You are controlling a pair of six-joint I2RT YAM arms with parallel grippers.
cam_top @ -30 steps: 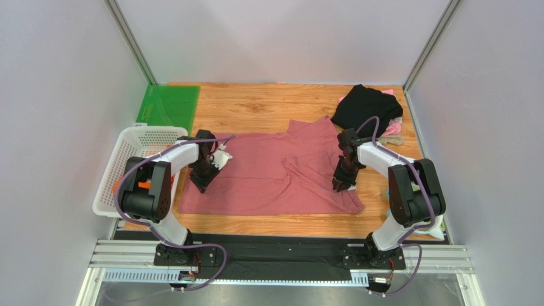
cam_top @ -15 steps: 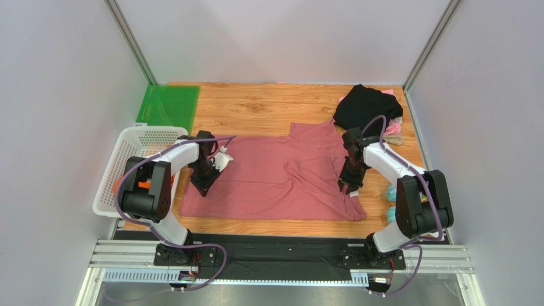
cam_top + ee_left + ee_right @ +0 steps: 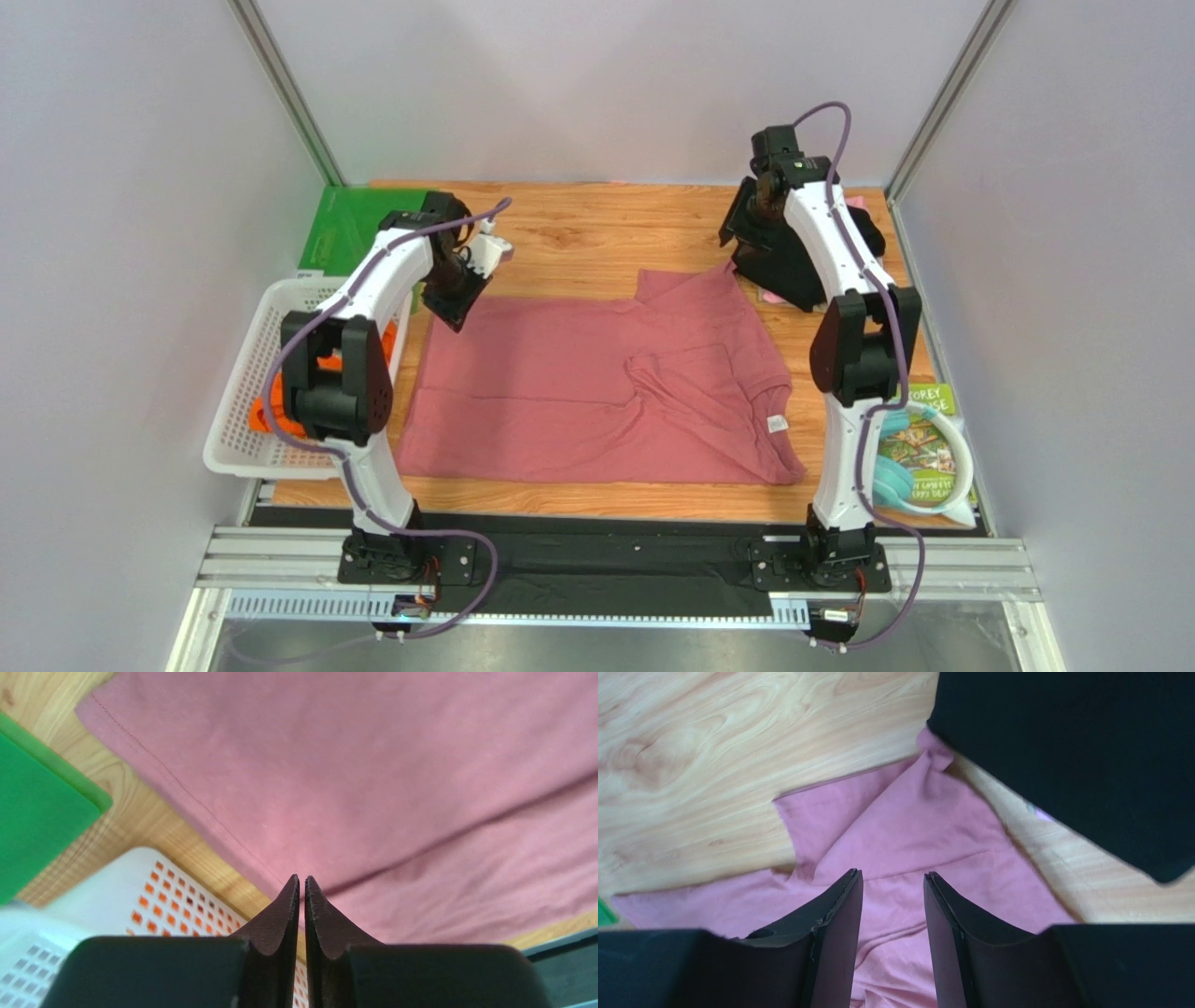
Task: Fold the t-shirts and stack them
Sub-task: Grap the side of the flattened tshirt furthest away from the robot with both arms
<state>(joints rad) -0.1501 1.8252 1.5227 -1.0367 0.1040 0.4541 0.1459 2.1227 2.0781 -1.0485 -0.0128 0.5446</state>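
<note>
Currently: left tool (image 3: 302, 882) clenched, fingertips all but meeting, nothing between them. Right tool (image 3: 892, 876) released, fingers apart, nothing held.

Dusty-rose t-shirt (image 3: 603, 385) lies spread on the surface (image 3: 589, 231), mostly flat, with a ridge of wrinkles mid-body. Its far-left corner lies below and ahead of the left tool. A far flap of it lies directly beneath the right tool. Black t-shirt (image 3: 1088, 756) is heaped just to the right of the right tool, close against the rose cloth.

Handling (my judgement): thin, limp, light cloth with no stiffness. It will sag from any grip and may drag or slide on the smooth wood. Best taken by a pinch at a hem or corner, two corners at once, so the fold falls straight. The wrinkles want smoothing first.

Count:
- rose shirt, one
- black shirt, one
- orange cloth (image 3: 267, 416), one, inside the white basket (image 3: 105, 875) below-left of the left tool; probably a shirt, but the view is too poor to be sure
- green board (image 3: 35, 812), one
- tools, two
</note>
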